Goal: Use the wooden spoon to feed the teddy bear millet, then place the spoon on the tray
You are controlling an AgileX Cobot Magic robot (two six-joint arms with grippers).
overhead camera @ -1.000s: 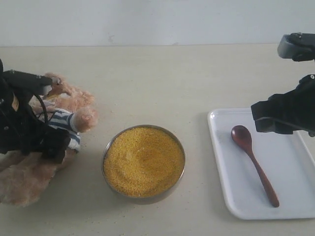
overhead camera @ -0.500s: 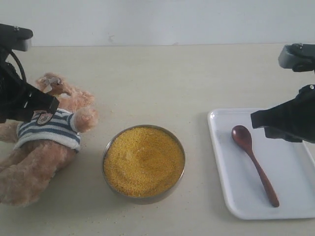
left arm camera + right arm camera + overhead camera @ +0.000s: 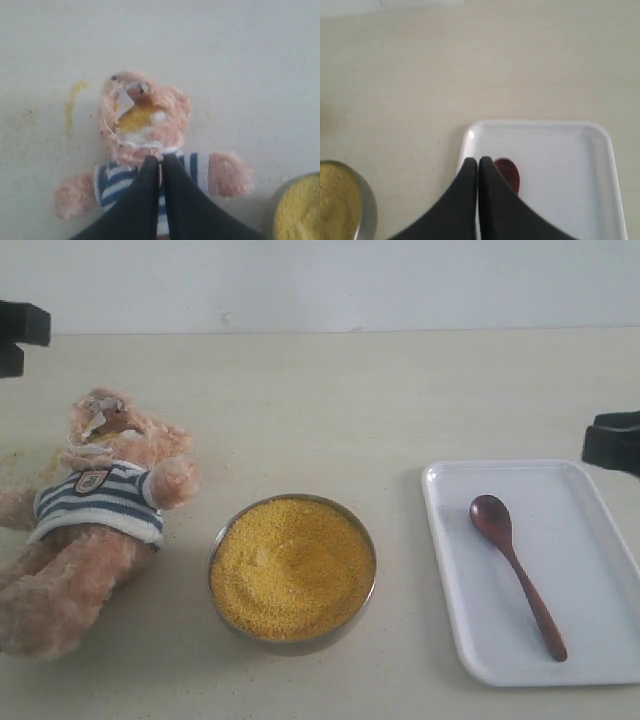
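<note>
The teddy bear (image 3: 95,510) lies on its back at the left of the table, millet grains on its muzzle (image 3: 136,117). The millet (image 3: 291,566) fills a round metal bowl (image 3: 292,644) in the middle. The wooden spoon (image 3: 516,570) lies alone on the white tray (image 3: 590,570) at the right, its bowl end (image 3: 510,174) toward the back. My left gripper (image 3: 160,159) hangs shut and empty high above the bear's chest. My right gripper (image 3: 478,161) is shut and empty above the tray's edge. In the exterior view only black parts of the arms show at the frame edges.
A thin trail of spilled millet (image 3: 71,102) lies on the table beside the bear's head. Beige tabletop (image 3: 330,410) stretches behind the bowl to a pale wall.
Both arms have drawn up and outward, almost leaving the exterior view. The left one has uncovered the bear; the right one hangs above the tray's edge. The spoon has not moved.
</note>
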